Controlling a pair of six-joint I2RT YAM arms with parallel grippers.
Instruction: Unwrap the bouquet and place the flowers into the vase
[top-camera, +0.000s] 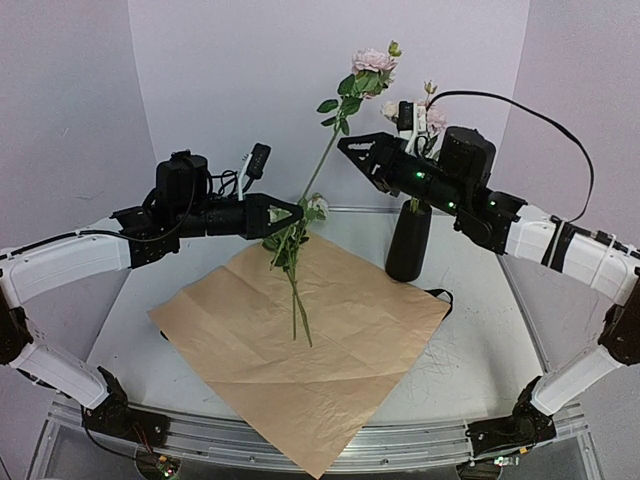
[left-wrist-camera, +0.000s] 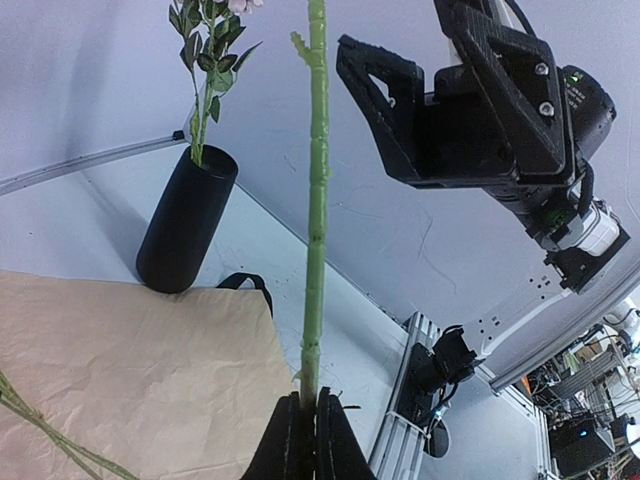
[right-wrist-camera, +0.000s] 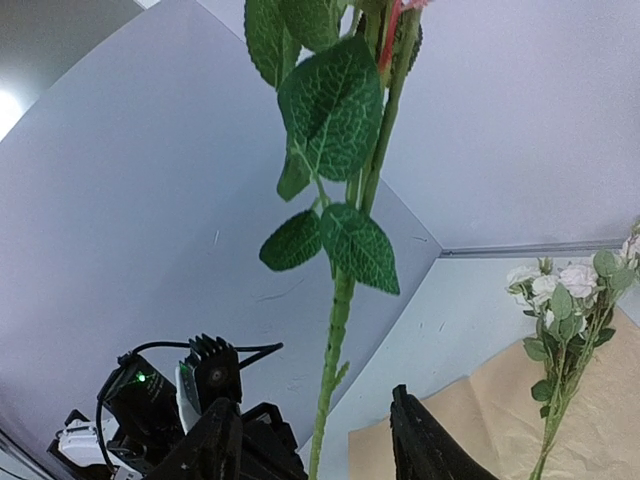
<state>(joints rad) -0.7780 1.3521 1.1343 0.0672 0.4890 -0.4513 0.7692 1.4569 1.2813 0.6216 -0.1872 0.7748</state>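
Note:
A single flower stem (left-wrist-camera: 316, 200) stands upright with its pink bloom (top-camera: 373, 60) at the top. My left gripper (top-camera: 298, 212) is shut on its lower part, fingertips pinched together (left-wrist-camera: 308, 408). My right gripper (top-camera: 346, 146) is open, level with the leafy upper stem (right-wrist-camera: 335, 330), which runs just in front of its fingertips. The black vase (top-camera: 408, 243) stands at the back right with flowers in it (top-camera: 432, 118). More flowers (top-camera: 295, 285) lie on the unwrapped tan paper (top-camera: 300, 350). The bouquet is undone; its black ribbon (top-camera: 440, 295) lies by the paper's right edge.
The paper sheet covers the middle of the white table (top-camera: 480, 360) and hangs over the metal rail (top-camera: 420, 445) at the near edge. White walls close in the back and sides. The vase (left-wrist-camera: 185, 225) stands just beyond the paper's far right edge.

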